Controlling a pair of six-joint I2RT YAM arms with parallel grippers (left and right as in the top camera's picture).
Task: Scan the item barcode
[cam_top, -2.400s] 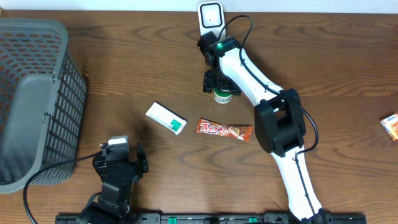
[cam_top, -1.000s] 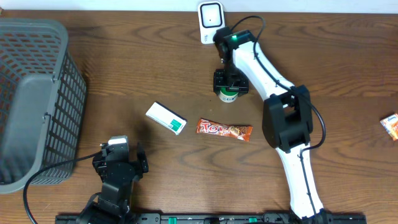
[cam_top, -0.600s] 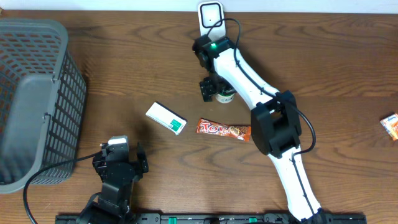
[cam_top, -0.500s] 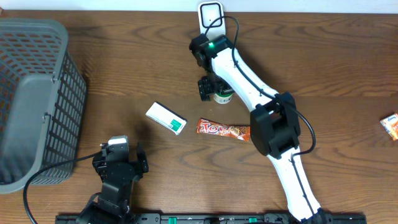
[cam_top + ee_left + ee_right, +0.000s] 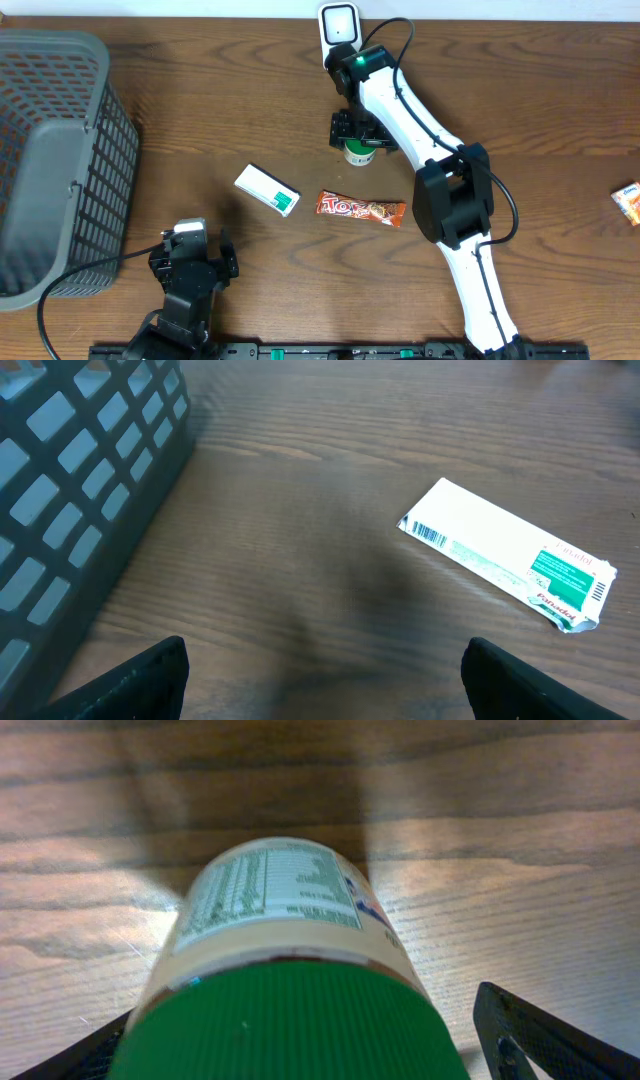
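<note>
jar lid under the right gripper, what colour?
Green lid, finely ribbed; shows best in the right wrist view.

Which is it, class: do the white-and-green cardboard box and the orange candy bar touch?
Apart. The overhead view shows bare wooden table between the white-and-green cardboard box and the orange candy bar.

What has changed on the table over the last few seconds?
The right tool swung right, then left, then back over the green-lidded jar, with its jaws open around it. The jar, white box, candy bar, basket and left tool stayed where they were.
</note>
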